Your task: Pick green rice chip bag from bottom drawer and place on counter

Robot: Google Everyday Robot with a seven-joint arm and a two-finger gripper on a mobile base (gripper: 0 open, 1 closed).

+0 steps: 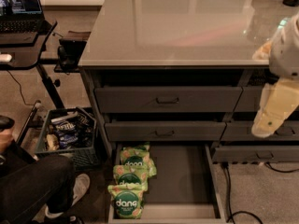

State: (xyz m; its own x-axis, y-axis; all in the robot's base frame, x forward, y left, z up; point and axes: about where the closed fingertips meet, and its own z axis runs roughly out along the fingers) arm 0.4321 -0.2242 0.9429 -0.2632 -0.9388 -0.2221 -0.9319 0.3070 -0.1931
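Note:
The bottom drawer is pulled open below the cabinet, with a flat dark floor. Three green rice chip bags lie in a row along its left side: the front one, the middle one and the back one. The counter is the glossy grey-beige top above. My gripper hangs at the right edge of the view, pale and cream-coloured, in front of the right-hand drawer column, well above and to the right of the bags. It holds nothing that I can see.
A black desk with a laptop stands at the left. A dark crate of snacks sits on the floor beside the cabinet. A seated person's leg and shoe are at the lower left. Cables run on the floor at the right.

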